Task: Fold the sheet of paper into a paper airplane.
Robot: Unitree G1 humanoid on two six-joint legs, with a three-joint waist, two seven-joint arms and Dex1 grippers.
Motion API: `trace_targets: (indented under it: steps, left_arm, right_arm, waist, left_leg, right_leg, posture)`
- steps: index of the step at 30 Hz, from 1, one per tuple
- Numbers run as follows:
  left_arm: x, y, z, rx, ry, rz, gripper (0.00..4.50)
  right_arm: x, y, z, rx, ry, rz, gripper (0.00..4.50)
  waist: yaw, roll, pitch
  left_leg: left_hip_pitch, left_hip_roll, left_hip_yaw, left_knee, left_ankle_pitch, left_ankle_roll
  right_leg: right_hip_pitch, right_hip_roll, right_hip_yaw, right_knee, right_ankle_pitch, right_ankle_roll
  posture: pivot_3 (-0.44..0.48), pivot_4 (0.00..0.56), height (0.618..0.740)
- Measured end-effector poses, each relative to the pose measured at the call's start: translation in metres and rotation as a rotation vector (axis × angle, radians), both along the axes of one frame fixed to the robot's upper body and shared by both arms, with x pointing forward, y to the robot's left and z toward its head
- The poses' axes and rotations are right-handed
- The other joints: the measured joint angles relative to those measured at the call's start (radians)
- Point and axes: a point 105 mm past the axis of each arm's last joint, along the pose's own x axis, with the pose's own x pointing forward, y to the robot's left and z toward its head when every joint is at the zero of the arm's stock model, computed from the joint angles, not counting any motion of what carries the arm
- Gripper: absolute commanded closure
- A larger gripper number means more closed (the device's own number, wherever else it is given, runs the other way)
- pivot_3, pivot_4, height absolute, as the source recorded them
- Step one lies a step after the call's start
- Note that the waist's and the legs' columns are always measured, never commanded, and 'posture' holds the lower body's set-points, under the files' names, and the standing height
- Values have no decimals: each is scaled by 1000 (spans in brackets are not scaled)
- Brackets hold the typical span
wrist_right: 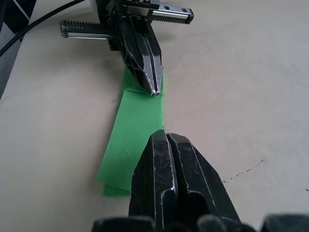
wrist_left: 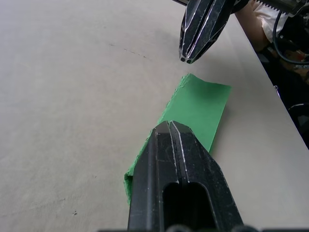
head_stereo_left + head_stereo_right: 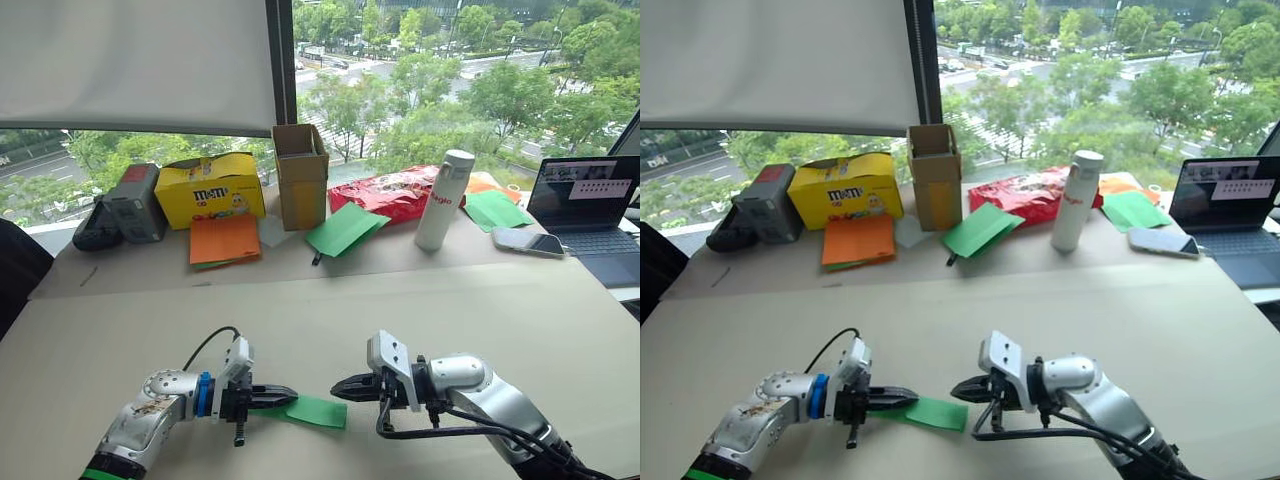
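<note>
The sheet of paper is bright green and lies folded into a narrow, layered strip on the table near me. My left gripper is shut. Its fingers lie over the strip's left end, with the tips resting on top of the paper. My right gripper is also shut and points left at the left gripper. Its tips hover just off the strip's right end, apart from the paper. In the right wrist view the strip runs from my right gripper to the left fingertips.
Along the table's far edge stand a black device, a yellow candy box, orange sheets, a cardboard box, flat green sheets, a red bag and a white bottle. A phone and laptop lie at right.
</note>
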Motion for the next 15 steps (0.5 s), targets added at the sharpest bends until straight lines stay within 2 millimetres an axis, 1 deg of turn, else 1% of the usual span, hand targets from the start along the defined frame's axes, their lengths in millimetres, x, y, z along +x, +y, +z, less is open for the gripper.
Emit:
trace_targets:
  steps: [3,6,8,10,12,14,15]
  left_arm:
    - [6,5,4,2,-40,34,4500]
    - [8,8,6,1,-50,43,4500]
    - [8,11,7,-4,-45,49,4500]
    - [10,20,13,-36,-20,87,4500]
    - [14,35,27,-51,-24,128,4500]
    - [17,52,40,-36,-40,160,4500]
    - [18,59,45,-20,-53,170,4500]
  right_arm:
    - [-5,4,-8,-10,32,8,4401]
    - [-6,6,-10,-20,40,8,4401]
    - [-5,6,-10,-25,34,7,4401]
    - [-2,6,-6,-23,18,3,4401]
    - [8,2,8,-5,-19,-18,4401]
    - [20,-6,29,25,-51,-55,4401]
    - [23,-9,40,29,-61,-60,4401]
  waist:
    - [1,-3,2]
    - [1,-4,3]
    - [1,-6,4]
    - [-1,-8,6]
    - [-3,-10,12]
    - [-2,-9,14]
    - [-1,-9,15]
  left_leg:
    - [-1,0,0,0,0,0]
    - [-1,-1,0,1,-1,2]
    - [-2,-2,0,1,-1,1]
    - [-2,-1,0,1,-1,1]
    - [-3,-1,0,1,0,1]
    - [-3,-1,0,1,0,1]
    - [-3,-1,0,1,0,1]
  right_leg:
    - [0,-1,0,-1,0,0]
    - [0,-2,0,-2,0,0]
    - [0,-2,0,-3,0,0]
    - [-1,-1,0,-3,0,0]
    - [-2,-1,0,-2,1,0]
    - [-2,-1,0,-2,1,0]
    - [-2,-1,-1,-2,1,0]
  posture:
    - [0,150,740]
    - [0,150,740]
    - [0,150,740]
    - [0,150,740]
    - [0,150,740]
    - [0,150,740]
    - [0,150,740]
